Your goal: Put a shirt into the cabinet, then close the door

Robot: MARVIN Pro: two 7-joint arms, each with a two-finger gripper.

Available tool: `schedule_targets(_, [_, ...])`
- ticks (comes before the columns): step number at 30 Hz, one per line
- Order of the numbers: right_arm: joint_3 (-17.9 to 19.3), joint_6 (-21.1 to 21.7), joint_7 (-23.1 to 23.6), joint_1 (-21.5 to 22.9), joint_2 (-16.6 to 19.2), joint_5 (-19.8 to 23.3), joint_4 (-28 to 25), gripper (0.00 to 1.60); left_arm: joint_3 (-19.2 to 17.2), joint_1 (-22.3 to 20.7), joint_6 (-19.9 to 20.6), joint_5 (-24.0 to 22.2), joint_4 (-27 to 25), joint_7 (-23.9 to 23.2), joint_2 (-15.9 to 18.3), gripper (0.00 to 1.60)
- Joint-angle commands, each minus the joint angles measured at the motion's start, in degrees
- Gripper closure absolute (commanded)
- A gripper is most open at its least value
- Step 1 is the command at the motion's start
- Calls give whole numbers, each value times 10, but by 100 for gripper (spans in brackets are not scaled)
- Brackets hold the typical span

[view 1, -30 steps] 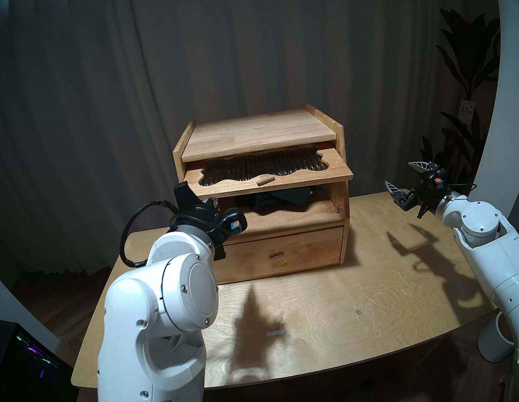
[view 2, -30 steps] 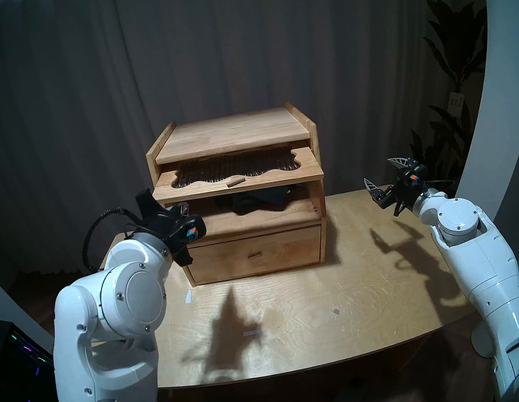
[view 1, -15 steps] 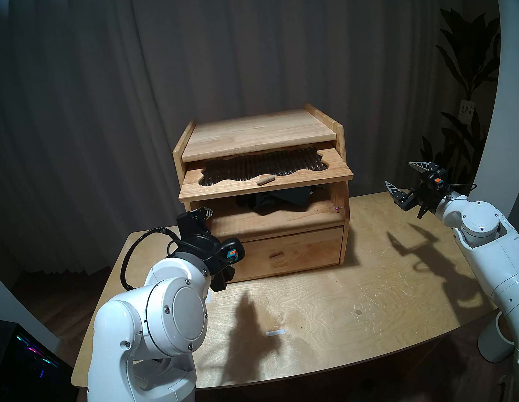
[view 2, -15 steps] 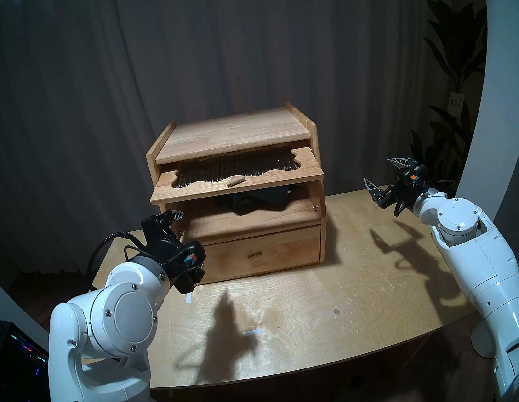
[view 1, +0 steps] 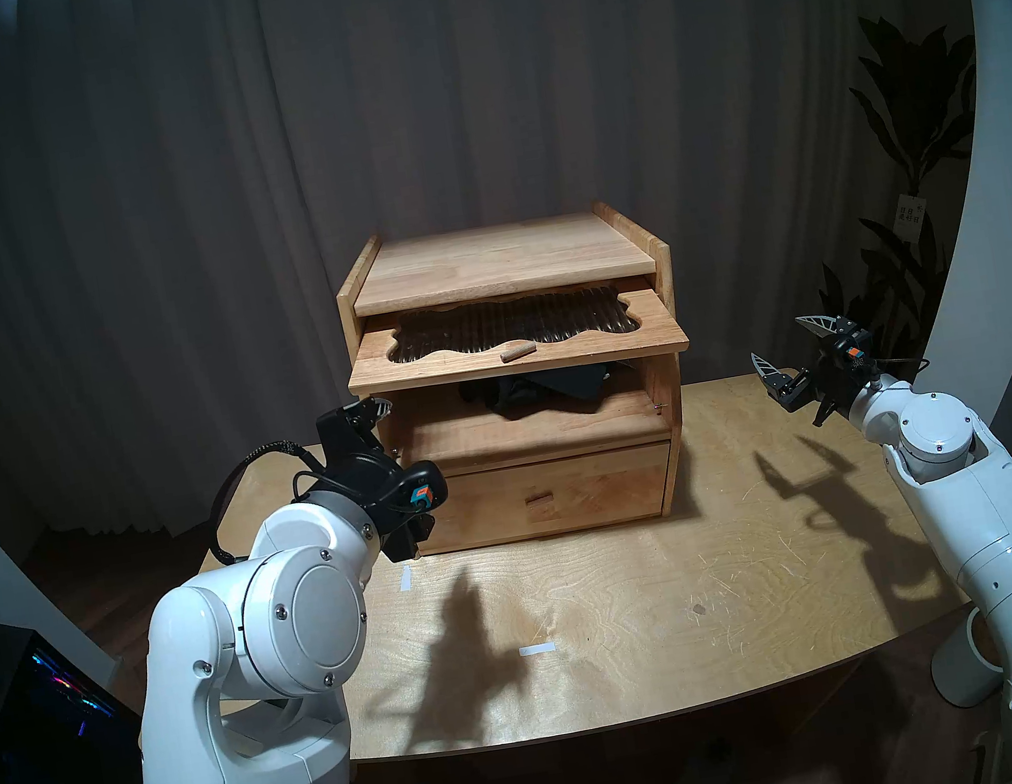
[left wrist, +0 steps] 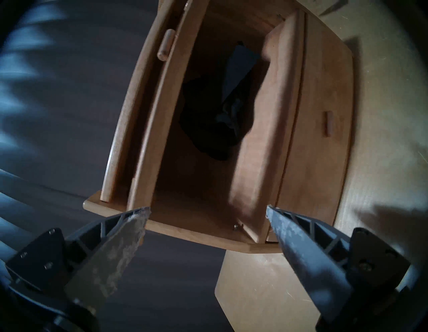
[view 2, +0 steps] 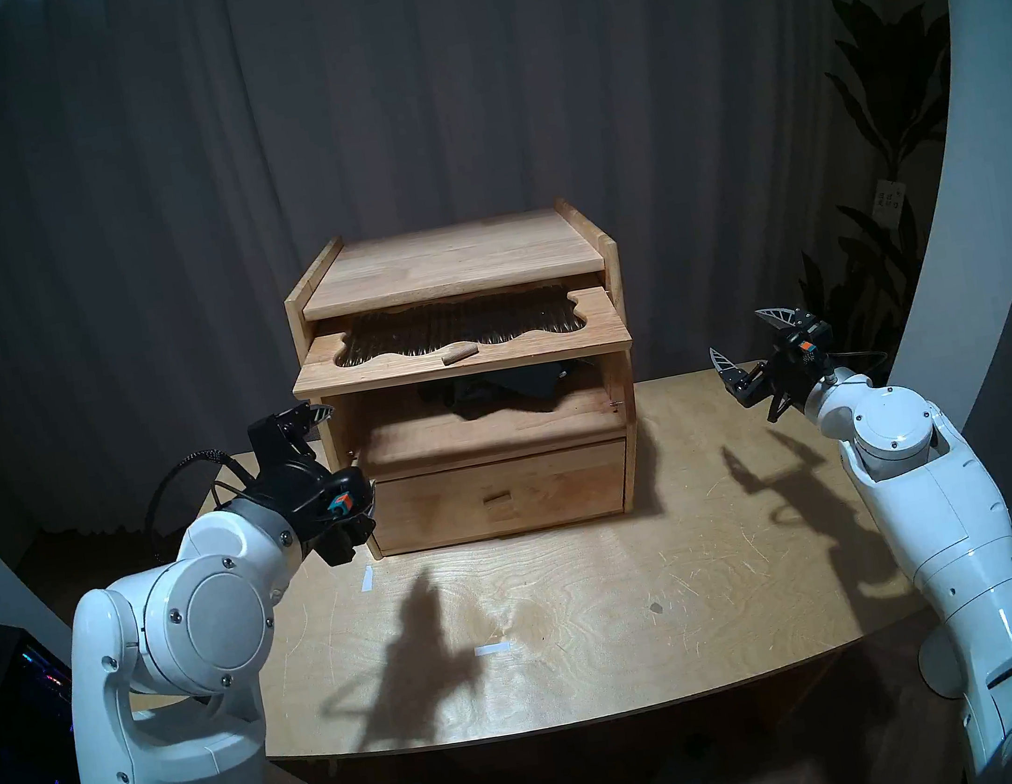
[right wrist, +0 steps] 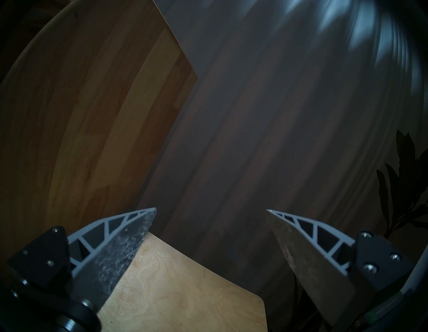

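Jaws on my left gripper (left wrist: 207, 213) gape wide and empty at the cabinet's (view 1: 500, 258) nine o'clock corner; my right gripper (view 1: 792, 346) hangs spread, holding nothing. Black shirt (view 1: 546, 394) lies inside the compartment, door (view 1: 517, 350) raised level above it. I'd worry the door swings down onto bunched-up fabric.

Dark grey curtain (view 1: 446, 96) hangs at 12 o'clock, leafy plant (view 1: 916, 137) around 2, pale plywood counter (view 1: 618, 593) spotlit, glowing computer tower (view 1: 50, 731) at 8.
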Motion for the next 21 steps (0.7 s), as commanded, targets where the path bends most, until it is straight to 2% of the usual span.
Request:
schedule_targets(1, [2, -3, 0, 7, 2, 0, -8, 0, -10, -29, -27, -35, -12, 40, -8, 0])
schedule_targets(6, [1, -3, 0, 7, 2, 0, -8, 0, -23, -34, -49, -66, -12, 66, -11, 0])
schedule_targets(10, [1, -4, 0, 7, 2, 1, -9, 0, -34, -27, -83, -91, -12, 95, -4, 0])
schedule_targets(13, [1, -4, -1, 6, 3, 0, -11, 0, -42, -14, -125, -106, -12, 131, 7, 0])
schedule_targets(14, [1, -4, -1, 6, 3, 0, -11, 0, -42, -14, -125, -109, -12, 132, 11, 0])
schedule_targets(16, [2, -5, -1, 5, 3, 0, -12, 0, -45, -8, -154, -100, -12, 158, 7, 0])
schedule_targets(17, [2, -5, -1, 5, 3, 0, -12, 0, -42, -18, -161, -97, -9, 164, 7, 0])
schedule_targets(20, [2, -5, -1, 5, 3, 0, -12, 0, -33, -39, -185, -82, 36, 196, -1, 0])
schedule_targets(21, [2, -5, -2, 5, 3, 0, -12, 0, -26, -48, -180, -69, 47, 198, -4, 0])
